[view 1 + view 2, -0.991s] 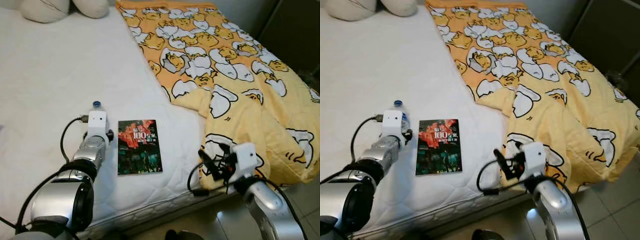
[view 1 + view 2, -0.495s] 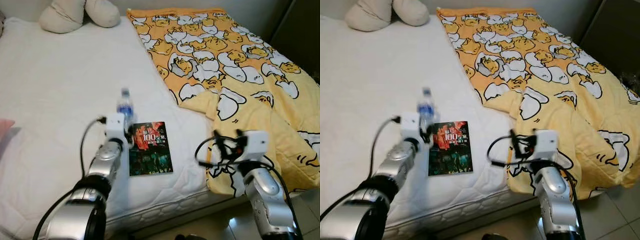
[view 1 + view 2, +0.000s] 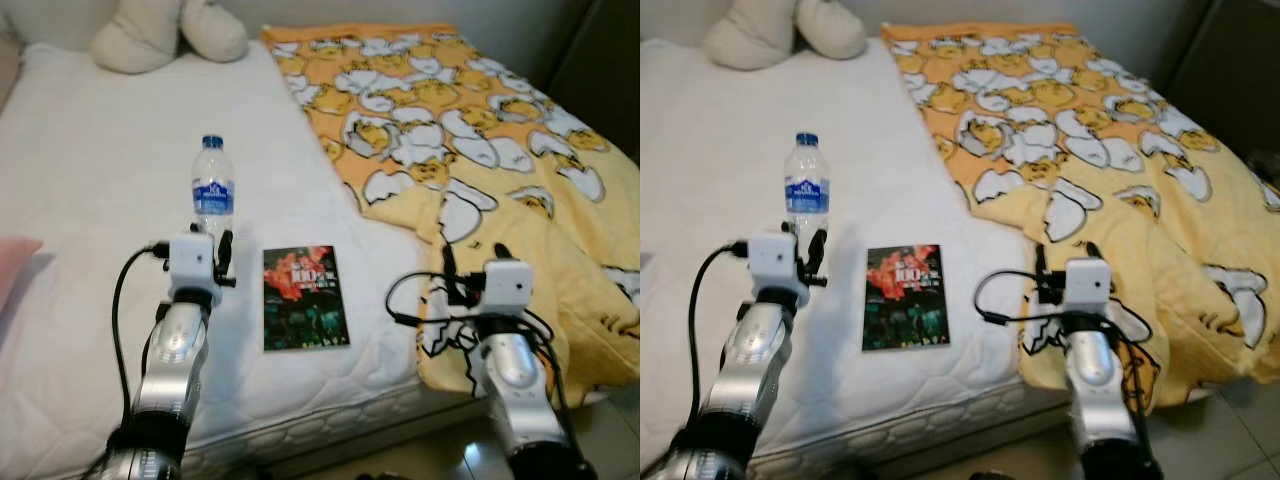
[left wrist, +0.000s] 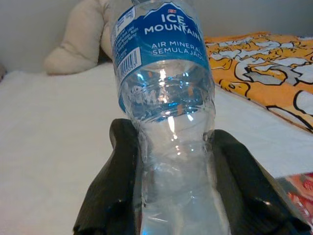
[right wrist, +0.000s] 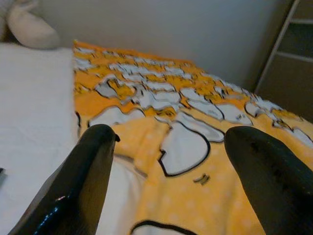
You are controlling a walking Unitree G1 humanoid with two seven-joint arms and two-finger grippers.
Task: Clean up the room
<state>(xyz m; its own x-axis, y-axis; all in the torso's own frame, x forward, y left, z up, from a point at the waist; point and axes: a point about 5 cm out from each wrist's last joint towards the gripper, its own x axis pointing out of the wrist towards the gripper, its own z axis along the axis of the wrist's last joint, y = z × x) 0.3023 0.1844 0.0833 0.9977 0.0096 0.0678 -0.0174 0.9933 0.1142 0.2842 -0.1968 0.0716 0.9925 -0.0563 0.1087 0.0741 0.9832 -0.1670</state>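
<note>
White mattress point(image 3: 90, 200) takes up most of the scene, with a yellow egg-print blanket point(image 3: 470, 130) bunched over the robot's right half and cream pillows point(image 3: 165, 30) up at the far end. So the key thing: the water bottle point(image 3: 212, 190) is already in the left gripper point(image 4: 171, 186), standing upright with its long axis vertical, cap up. The two black fingers point(image 4: 115, 186) are pinching the lower body of the bottle from either side, label well above the pads. A book point(image 3: 304, 311) lies flat on the mattress between the two arms, just beside the left one and a bit nearer to it, long side pointing away from the robot. The right gripper point(image 5: 181, 166) hovers over the blanket edge with its jaws spread wide and nothing between them, so I'd guess that one goes for the book next.
</note>
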